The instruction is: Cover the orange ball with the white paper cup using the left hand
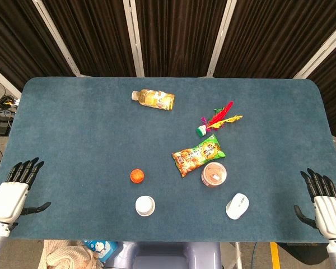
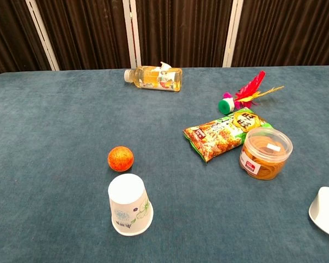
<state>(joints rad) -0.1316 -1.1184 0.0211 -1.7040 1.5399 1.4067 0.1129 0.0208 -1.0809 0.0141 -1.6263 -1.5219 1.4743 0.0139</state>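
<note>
Ball: orange ball (image 1: 136, 176) lies on the blue table (image 1: 73, 129), near the front edge and left of centre, uncovered.
Cup: white paper cup (image 1: 145, 205) stands mouth-down just in front of the ball, apart from it; the chest view shows a small green leaf print near its rim, any writing too small to read.
Left hand: left hand (image 1: 14, 191) is held above the table's front left corner, well apart from the cup, fingers stretched forward side by side, thumb out to the side, holding nothing.
Right hand: right hand (image 1: 323, 200) is held above the front right corner, fingers extended, thumb apart, empty.
Bottle: drink bottle (image 2: 154, 78) lies on its side at the far middle; label unreadable.
Snack: snack bag (image 2: 226, 133), orange and green, carries printed characters I cannot read.
Tub: clear round tub (image 2: 265, 153) touches the bag's long front side, toward its right end.
Shuttlecock: feather shuttlecock (image 2: 244, 94) lies behind the bag.
Mouse: white mouse (image 1: 237, 205) lies to the right of the cup.
</note>
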